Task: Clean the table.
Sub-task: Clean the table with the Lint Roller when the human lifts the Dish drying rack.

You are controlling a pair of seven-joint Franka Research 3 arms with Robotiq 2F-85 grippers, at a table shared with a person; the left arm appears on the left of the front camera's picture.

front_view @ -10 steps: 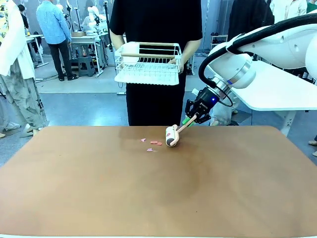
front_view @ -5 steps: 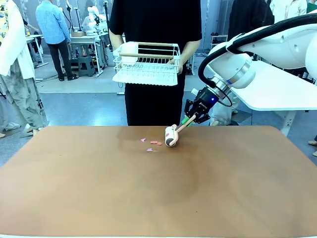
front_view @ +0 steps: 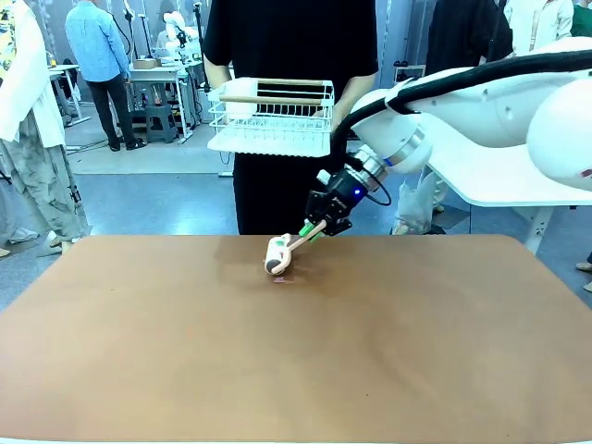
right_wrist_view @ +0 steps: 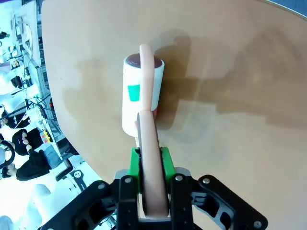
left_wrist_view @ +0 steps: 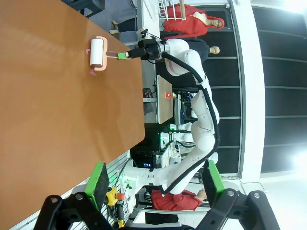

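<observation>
Table (front_view: 296, 361) – terracotta top spans the front view, near half bare. Left gripper (left_wrist_view: 154, 179) sits back off the table's edge, fingers (left_wrist_view: 98, 182) spread wide with nothing between them, aimed along the top toward the roller. Roller (front_view: 277, 254) has its head down on the table near the far edge, a bit left of centre, with a pink scrap (front_view: 282, 277) just beside it. Right gripper (front_view: 319, 225) is clamped on the roller's handle, green pads either side, handle slanting down-left. Right arm comes in from the right, reaches past the middle, wrist pitched down. Behind the far edge – a person (front_view: 287, 37) holding a white rack (front_view: 273, 120) at chest height.
</observation>
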